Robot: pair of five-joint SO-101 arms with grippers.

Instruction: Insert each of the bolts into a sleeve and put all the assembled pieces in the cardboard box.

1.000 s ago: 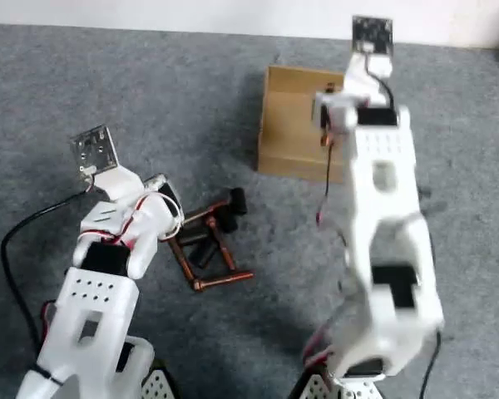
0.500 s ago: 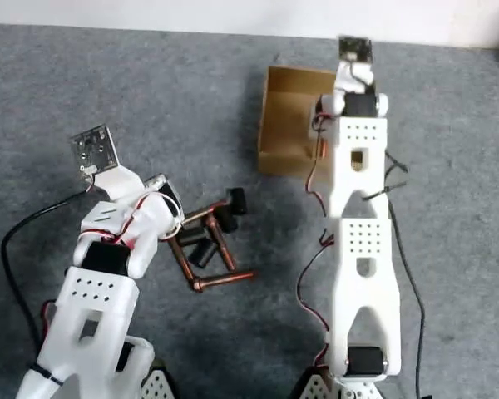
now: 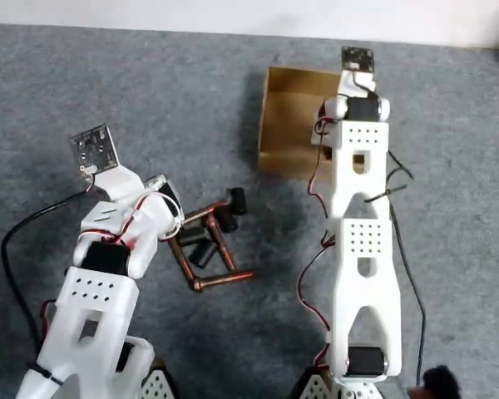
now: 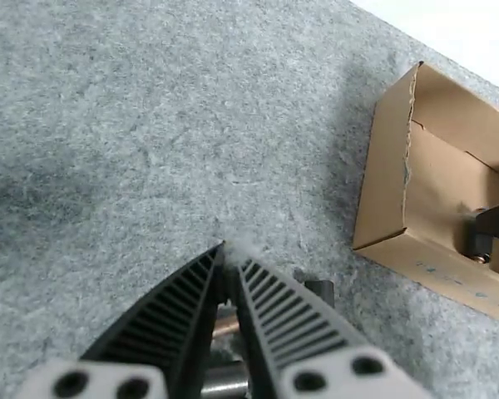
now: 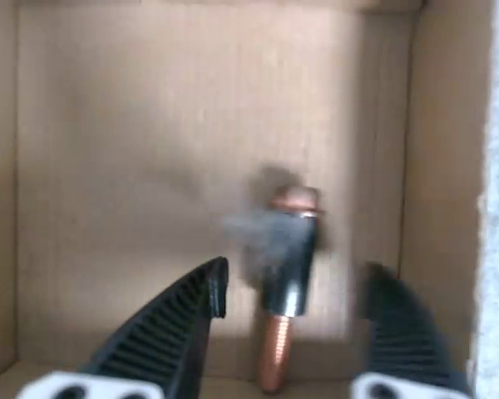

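Right claw (image 5: 295, 268): open, straddling the black-sleeved copper bolt (image 5: 284, 253) inside the brown cardboard box (image 5: 108, 125).
Left claw (image 4: 231, 259): closed; we judge it nearer the loose copper bolts and black sleeves (image 3: 206, 243).

Robotics lab — grey felt-covered table (image 3: 150, 91)

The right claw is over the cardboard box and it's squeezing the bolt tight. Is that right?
Not quite. The right gripper is over the cardboard box, but it is open, not squeezing. The right wrist view shows its jaws standing wide apart, with the bolt in its sleeve in the gap between them.
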